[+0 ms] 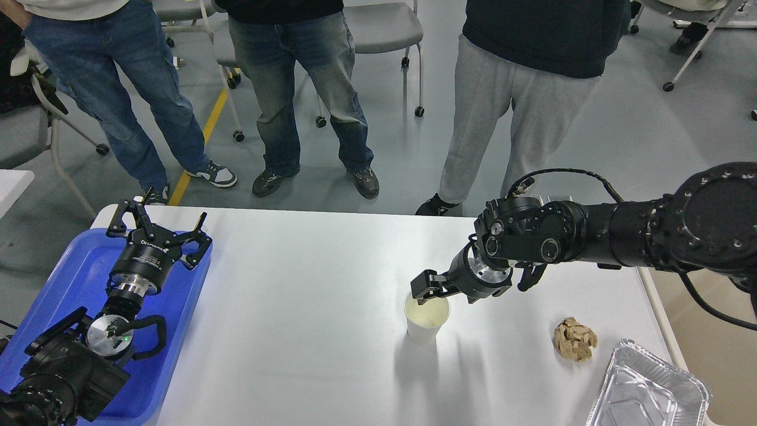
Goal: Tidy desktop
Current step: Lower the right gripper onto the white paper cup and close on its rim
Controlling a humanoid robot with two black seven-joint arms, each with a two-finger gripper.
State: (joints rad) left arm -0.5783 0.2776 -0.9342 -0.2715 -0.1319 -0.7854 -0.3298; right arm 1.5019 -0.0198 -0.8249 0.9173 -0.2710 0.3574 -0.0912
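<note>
The desktop is a wide white tabletop. A white paper cup stands upright on it, right of centre. My right gripper reaches in from the right, and its fingers are open at the cup's far rim. A crumpled brown paper ball lies on the table to the right of the cup. My left gripper is open and empty above the far end of the blue tray at the left edge.
An empty foil tray sits at the table's front right corner. Three people stand just behind the far edge, with wheeled chairs behind them. A beige bin stands off the right side.
</note>
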